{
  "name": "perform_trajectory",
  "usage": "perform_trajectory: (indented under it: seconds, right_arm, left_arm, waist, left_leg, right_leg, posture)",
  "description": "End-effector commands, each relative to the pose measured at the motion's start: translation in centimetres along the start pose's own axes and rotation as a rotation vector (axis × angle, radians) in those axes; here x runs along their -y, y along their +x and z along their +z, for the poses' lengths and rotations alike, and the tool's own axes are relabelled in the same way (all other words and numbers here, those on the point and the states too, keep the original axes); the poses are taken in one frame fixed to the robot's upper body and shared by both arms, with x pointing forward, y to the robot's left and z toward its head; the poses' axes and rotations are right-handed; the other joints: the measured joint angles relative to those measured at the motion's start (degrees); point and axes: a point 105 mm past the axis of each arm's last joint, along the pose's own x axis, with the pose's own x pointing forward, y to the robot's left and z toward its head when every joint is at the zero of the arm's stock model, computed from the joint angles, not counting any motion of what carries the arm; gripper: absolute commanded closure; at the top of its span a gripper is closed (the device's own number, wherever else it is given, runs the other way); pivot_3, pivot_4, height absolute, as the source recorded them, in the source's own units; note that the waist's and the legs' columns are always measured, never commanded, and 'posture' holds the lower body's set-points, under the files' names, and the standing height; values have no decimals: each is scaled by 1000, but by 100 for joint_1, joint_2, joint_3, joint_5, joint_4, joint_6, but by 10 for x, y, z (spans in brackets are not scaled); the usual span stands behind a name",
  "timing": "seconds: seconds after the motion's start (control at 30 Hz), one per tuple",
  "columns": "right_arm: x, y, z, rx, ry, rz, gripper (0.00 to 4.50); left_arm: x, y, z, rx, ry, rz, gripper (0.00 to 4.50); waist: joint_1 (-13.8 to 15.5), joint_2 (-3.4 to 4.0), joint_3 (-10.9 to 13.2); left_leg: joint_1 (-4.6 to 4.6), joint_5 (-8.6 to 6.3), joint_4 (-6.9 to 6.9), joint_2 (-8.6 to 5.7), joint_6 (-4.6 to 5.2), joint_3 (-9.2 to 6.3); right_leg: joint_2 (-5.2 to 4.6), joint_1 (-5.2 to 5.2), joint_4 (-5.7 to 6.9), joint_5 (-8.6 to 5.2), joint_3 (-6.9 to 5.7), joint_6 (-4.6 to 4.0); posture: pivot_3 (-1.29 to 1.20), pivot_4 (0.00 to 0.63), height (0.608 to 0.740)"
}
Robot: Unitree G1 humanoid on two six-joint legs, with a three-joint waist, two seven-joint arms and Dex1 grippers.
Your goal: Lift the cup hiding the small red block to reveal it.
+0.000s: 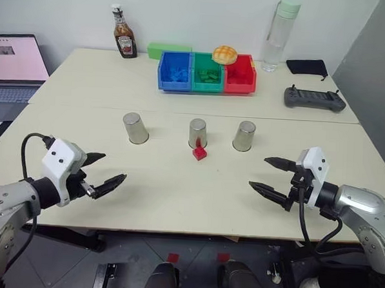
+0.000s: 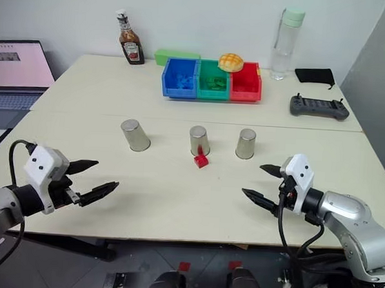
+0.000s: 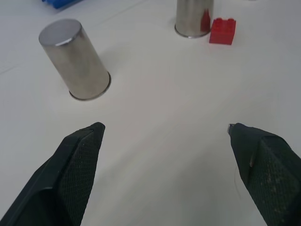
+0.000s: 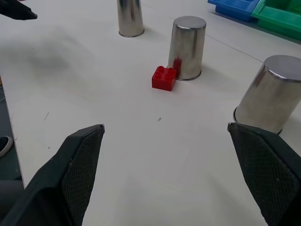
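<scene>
Red and uncovered, the small red block (image 1: 199,153) sits at the centre of the frame, just in front of the middle steel cup (image 1: 197,132) and close against its base, so nothing hides it now. Two more steel cups stand upside down in the same row, the left cup (image 1: 136,127) and the right cup (image 1: 244,135), well apart. Lower left, the left gripper (image 1: 106,172) hovers with its fingers spread and empty; lower right, the right gripper (image 1: 268,176) does likewise (both near the table's (image 1: 176,201) front edge). I judge the reveal already achieved, or a shuffle pending; any next move calls for reaching forward to a cup.
</scene>
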Motion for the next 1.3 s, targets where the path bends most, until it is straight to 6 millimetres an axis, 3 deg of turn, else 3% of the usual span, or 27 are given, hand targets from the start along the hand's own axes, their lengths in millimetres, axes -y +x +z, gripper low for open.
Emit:
perform_trajectory:
  seconds: [0.03,0.93,1.3]
  right_arm:
    - [-1,0,9,28,-33,7,27]
    - [-1,4,10,42,-6,-9,27]
    - [-4,6,12,54,-7,-14,27]
  left_arm:
    - [2,-2,16,61,45,-12,0]
    - [7,7,31,82,3,-60,0]
    - [8,12,27,80,-11,-39,0]
  waist:
    - [-2,0,0]
    - [-1,0,0]
    - [-1,0,0]
  left_leg:
    - [0,0,0,0,0,0]
    - [0,0,1,0,0,1]
    - [0,0,0,0,0,1]
  right_leg:
    - [0,0,0,0,0,0]
    - [1,0,0,1,3,1]
    - [1,0,0,1,4,1]
  posture:
    - [0,150,740]
    - [0,150,740]
    - [0,150,740]
